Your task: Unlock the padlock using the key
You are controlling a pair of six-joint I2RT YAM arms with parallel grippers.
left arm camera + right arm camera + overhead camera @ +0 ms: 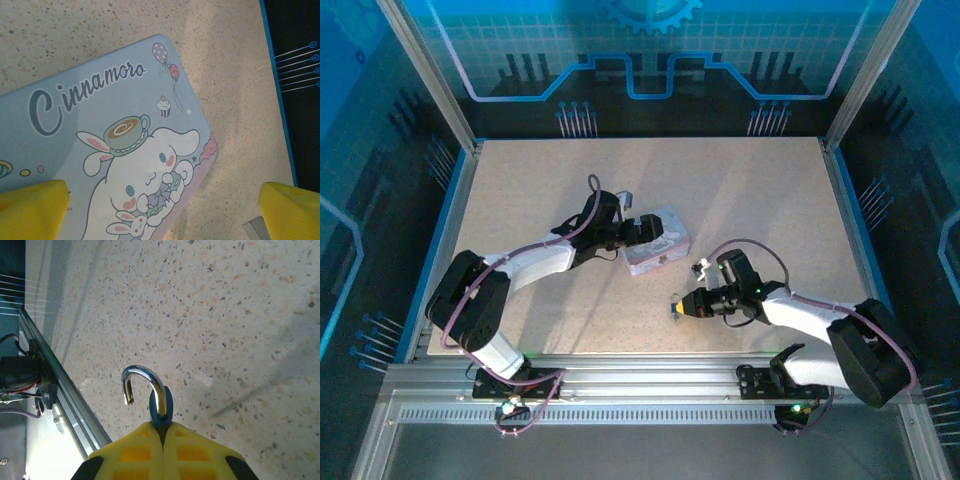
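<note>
My right gripper (162,434) is shut on the padlock (161,409). Its dark blue body is pinched between the yellow fingers (130,452), and its silvery shackle (144,380) sticks out past the tips with its free end out of the body. In the top view that gripper (678,307) hangs low over the table, front right of centre. My left gripper (162,215) is open, its yellow fingers (30,210) wide apart above the pale cartoon-printed box (100,150). In the top view the left gripper (642,230) sits at the box (660,245). The key is hidden.
The speckled tabletop (750,200) has free room at the back and right. An aluminium rail (60,400) runs along the near edge, close to my right gripper. A small grey corner (257,227) shows by my left gripper's right finger; what it is I cannot tell.
</note>
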